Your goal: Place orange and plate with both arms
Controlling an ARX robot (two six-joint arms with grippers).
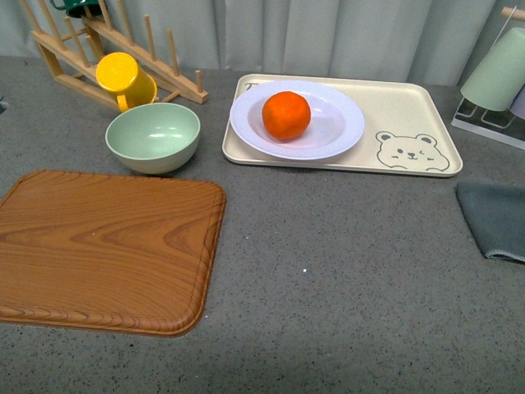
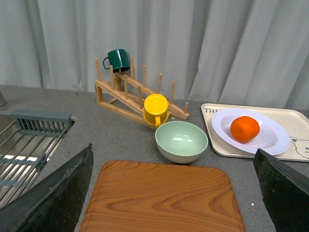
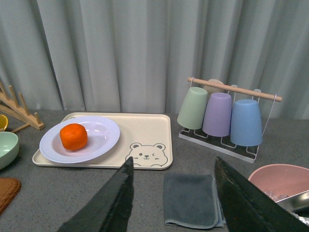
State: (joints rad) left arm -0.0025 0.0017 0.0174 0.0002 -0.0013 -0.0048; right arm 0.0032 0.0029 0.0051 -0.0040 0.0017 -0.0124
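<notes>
Upper centre of the front view: dimpled round orange (image 1: pixel 286 115) sits in the white deep plate (image 1: pixel 297 120), which rests on the left part of the beige bear tray (image 1: pixel 402 115) (smooth, rectangular). Glossy pale-green bowl (image 1: pixel 153 136) left of tray. Left gripper (image 2: pixel 176 193) spread wide and right gripper (image 3: pixel 174 193) mostly closed, both holding nothing.
</notes>
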